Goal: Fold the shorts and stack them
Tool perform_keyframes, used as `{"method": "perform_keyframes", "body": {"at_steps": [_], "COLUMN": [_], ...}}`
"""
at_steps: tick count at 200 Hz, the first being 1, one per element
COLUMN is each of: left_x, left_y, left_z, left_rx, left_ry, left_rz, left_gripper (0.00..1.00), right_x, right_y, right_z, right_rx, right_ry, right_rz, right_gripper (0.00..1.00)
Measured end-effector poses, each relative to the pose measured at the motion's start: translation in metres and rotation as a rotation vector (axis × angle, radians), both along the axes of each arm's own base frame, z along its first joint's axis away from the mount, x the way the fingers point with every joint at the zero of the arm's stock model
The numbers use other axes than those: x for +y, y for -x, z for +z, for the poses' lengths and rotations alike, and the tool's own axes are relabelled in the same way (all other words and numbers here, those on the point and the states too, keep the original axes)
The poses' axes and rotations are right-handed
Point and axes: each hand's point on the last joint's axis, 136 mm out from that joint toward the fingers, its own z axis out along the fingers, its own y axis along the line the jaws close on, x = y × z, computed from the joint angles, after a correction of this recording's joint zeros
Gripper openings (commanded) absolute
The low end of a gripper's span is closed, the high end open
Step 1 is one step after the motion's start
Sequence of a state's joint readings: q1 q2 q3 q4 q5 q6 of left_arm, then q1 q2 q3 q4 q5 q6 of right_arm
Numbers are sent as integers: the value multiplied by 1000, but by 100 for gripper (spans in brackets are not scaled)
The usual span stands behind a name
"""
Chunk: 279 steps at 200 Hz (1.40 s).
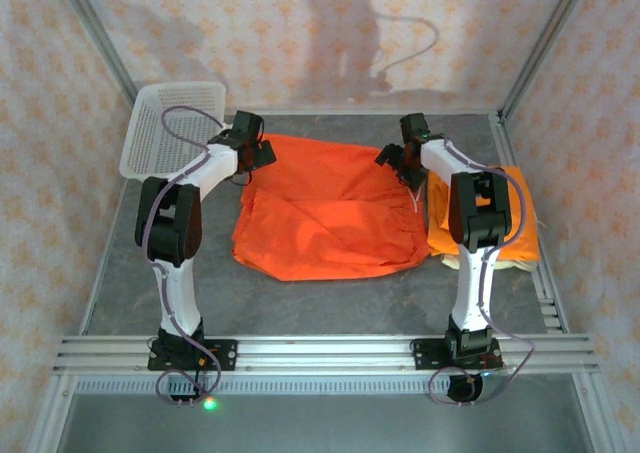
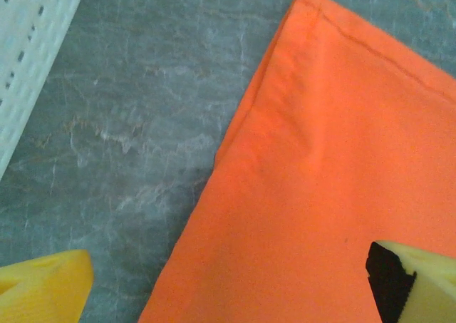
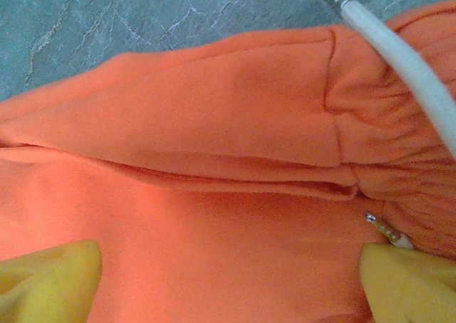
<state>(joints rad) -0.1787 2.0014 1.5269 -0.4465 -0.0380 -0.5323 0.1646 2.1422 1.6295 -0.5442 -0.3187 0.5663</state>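
One pair of bright orange shorts [image 1: 320, 218] lies spread flat mid-table. My left gripper [image 1: 258, 153] hovers open over its far left corner; in the left wrist view the hemmed corner of the shorts [image 2: 342, 180] lies below the gripper [image 2: 228, 294], one yellow fingertip [image 2: 43, 287] over bare table. My right gripper [image 1: 395, 158] stands open over the far right corner, where the gathered waistband [image 3: 385, 123] and a white drawstring [image 3: 406, 59] lie; the cloth runs under the gripper [image 3: 228, 287]. At the right, folded orange shorts [image 1: 500, 213] rest on beige shorts [image 1: 495, 265].
A white mesh basket [image 1: 170, 128] leans at the back left, and its rim [image 2: 28, 52] lies close to the left gripper. The grey table [image 1: 330, 308] shows bare in front of the spread shorts. Metal frame posts and patterned walls ring the table.
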Motion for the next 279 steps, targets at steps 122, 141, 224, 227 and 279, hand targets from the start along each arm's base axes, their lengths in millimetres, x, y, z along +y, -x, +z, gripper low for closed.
{"method": "perform_keyframes", "body": {"at_steps": [122,141,224,227,279], "left_x": [-11,-8,-14,-14,-22], "left_y": [198,206,194,194,200], "left_z": [4,-9,-30,-32,-40], "left_rx": [146,188,254,258,300], "left_ry": [-3,-17,-43,-44,-42], "left_rz": [9,14,-2,-3,-48], "left_gripper": [64,59,38,36,0], "right_x": [22,34,54,53,52], "right_y": [15,23,50,51,55], "right_z": [45,61,61,60,53], "right_rx": [-78,-106,-97,-93,-75], "right_ry": [-43,-49,-44,-43,-40], "right_rz": [70,103,176,176,176], "right_gripper": [93,93,93,93,93]}}
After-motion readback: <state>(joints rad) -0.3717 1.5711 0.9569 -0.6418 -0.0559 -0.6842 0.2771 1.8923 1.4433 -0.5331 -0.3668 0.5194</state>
